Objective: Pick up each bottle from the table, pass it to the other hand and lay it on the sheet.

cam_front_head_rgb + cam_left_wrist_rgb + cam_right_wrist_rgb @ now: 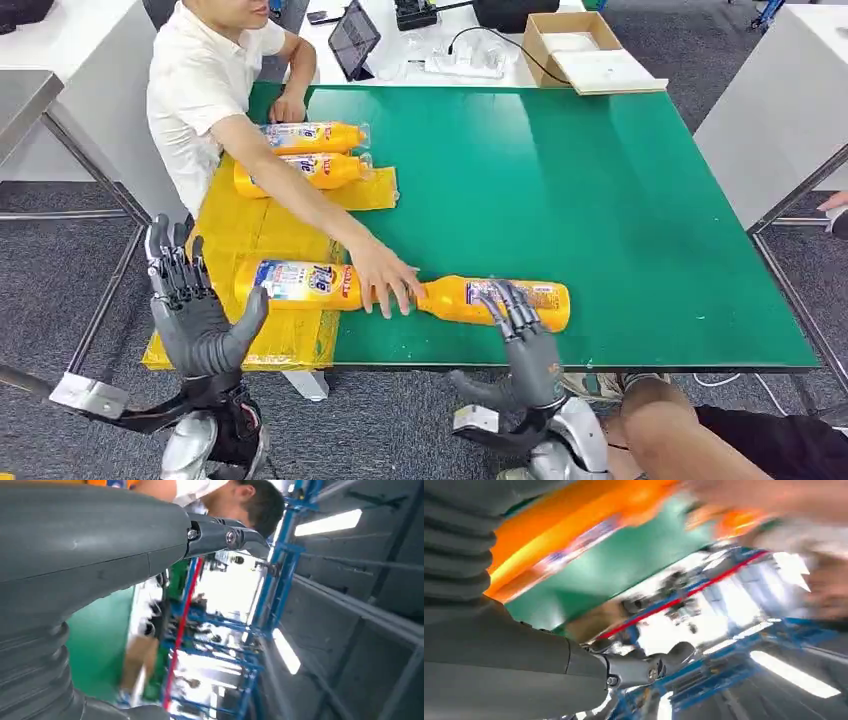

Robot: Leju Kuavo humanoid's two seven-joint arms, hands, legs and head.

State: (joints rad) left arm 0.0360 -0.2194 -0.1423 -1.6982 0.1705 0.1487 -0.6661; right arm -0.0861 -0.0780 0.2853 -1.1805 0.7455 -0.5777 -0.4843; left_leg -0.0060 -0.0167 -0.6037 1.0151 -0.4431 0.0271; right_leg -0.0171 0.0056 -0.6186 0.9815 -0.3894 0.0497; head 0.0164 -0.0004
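Four orange bottles lie flat: two on the far part of the yellow sheet (240, 235), one (300, 282) on its near part, and one (497, 301) on the green table (600, 200) near its front edge. A person's hand (385, 285) rests where these two nearer bottles meet. The right hand (520, 335) reaches up with its fingers (510, 303) lying over the table bottle, not closed around it, while the left hand (195, 305) is raised at the sheet's near left corner, fingers spread, holding nothing.

Orange bottle (574, 525) blurred on green table (624, 565); right hand (524, 670) in foreground, thumb extended
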